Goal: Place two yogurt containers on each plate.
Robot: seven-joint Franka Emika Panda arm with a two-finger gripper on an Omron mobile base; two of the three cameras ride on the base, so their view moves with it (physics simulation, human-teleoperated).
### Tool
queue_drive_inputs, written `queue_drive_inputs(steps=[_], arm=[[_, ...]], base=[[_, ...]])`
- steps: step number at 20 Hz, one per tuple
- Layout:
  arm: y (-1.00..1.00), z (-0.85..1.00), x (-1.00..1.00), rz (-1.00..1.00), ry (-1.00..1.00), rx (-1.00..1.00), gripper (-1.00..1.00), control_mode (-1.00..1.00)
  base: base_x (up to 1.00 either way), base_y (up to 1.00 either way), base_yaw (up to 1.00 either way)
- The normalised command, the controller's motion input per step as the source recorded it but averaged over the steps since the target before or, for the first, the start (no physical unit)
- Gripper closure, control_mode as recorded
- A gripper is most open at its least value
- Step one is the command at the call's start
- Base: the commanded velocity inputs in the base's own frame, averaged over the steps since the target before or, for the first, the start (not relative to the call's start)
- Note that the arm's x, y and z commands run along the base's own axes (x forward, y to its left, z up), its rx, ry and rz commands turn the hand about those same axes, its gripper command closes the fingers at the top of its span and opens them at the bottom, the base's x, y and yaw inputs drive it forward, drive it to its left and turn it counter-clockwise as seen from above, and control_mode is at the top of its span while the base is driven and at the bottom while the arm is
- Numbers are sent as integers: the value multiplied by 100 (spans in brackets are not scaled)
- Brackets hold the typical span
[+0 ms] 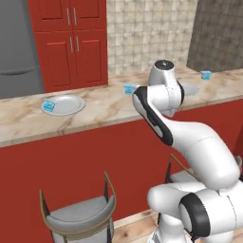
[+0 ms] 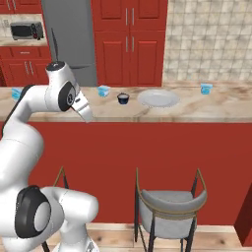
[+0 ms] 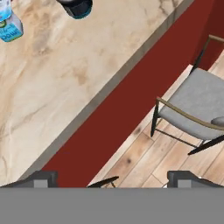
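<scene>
On the counter (image 1: 104, 107), one yogurt tub (image 1: 48, 106) sits on a plate's (image 1: 66, 104) edge. Two more tubs (image 2: 103, 90) (image 2: 206, 88) stand beside another plate (image 2: 158, 98). Near the counter edge, the claw (image 3: 111, 178) hangs spread wide, holding nothing.

Marble counter (image 2: 197, 110), two plates (image 1: 64, 104) (image 2: 158, 98), yogurt tubs (image 2: 206, 88) (image 2: 103, 91), small dark cup (image 2: 123, 99)

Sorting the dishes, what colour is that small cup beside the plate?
Dark, near black, the small cup; clearest in the right base view.
</scene>
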Motion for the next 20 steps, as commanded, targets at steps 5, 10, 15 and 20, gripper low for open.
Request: queue_drive_inputs(steps=[5, 10, 15, 20], arm=[[0, 0, 0, 0, 0, 0, -100, 100], [0, 0, 0, 0, 0, 0, -100, 100], [0, 0, 0, 0, 0, 0, -100, 100], [-4, 46, 5, 9, -8, 3, -100, -100]], base=[[22, 7, 0], [100, 0, -7], [100, 0, -9], [32, -4, 0]])
